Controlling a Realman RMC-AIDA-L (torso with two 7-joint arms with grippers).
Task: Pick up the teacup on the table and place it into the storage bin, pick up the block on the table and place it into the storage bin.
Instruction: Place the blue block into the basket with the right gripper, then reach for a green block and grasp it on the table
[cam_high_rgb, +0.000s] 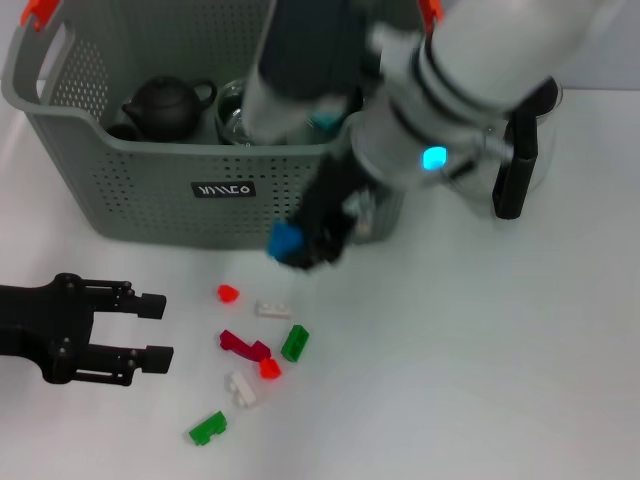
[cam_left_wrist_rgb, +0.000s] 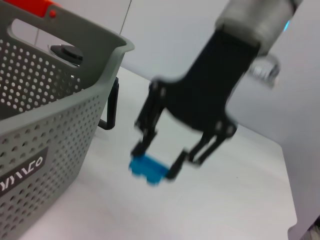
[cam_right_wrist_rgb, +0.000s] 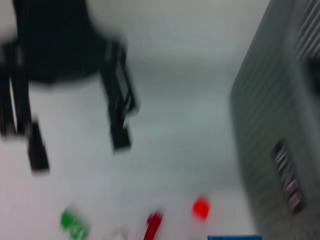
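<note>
Just before the storage bin (cam_high_rgb: 150, 190) wall, right gripper (cam_high_rgb: 300, 245) jaws hold a blue block (cam_high_rgb: 286, 240); left gripper (cam_high_rgb: 150, 330) jaws wide

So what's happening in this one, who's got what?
The right tool is shut on a blue block, holding it above the table just in front of the grey storage bin, not yet over its rim. A dark teapot already sits inside the bin. The left tool waits open at the table's left side, holding nothing. Several red, green and white blocks lie loose on the table between the two tools.
</note>
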